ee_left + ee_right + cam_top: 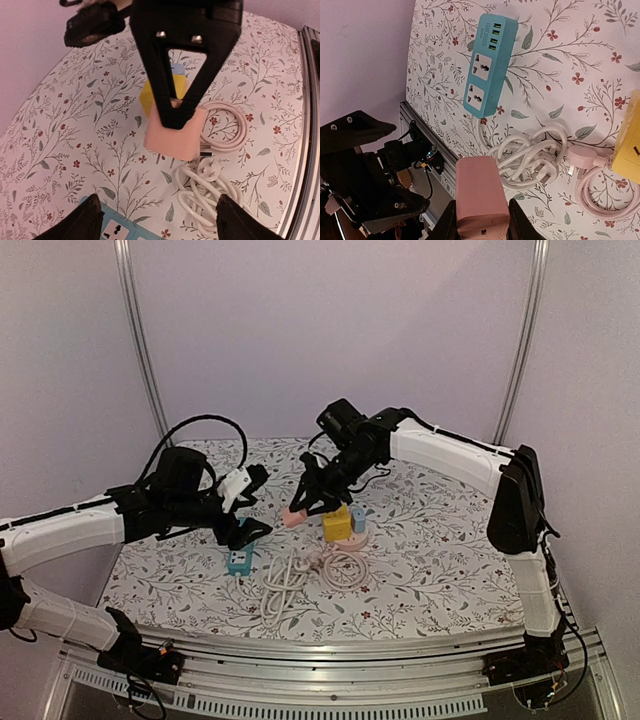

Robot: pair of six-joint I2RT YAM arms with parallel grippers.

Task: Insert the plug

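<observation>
My right gripper (303, 506) is shut on a pink plug block (294, 517) and holds it above the table; two pins show under the block in the left wrist view (172, 137). It fills the bottom of the right wrist view (481, 197). A blue power strip (238, 561) with two sockets (487, 65) lies on the floral table to the block's left. My left gripper (248, 530) is open and empty high above the table, its fingertips (85, 220) wide apart.
A coiled white cable (283, 583) with a white plug (210, 170) lies beside the strip. A pink cable coil (342, 565) and a yellow block (337, 524) with a light blue piece (358, 518) sit to the right. The table's metal rail (330, 650) runs along the front.
</observation>
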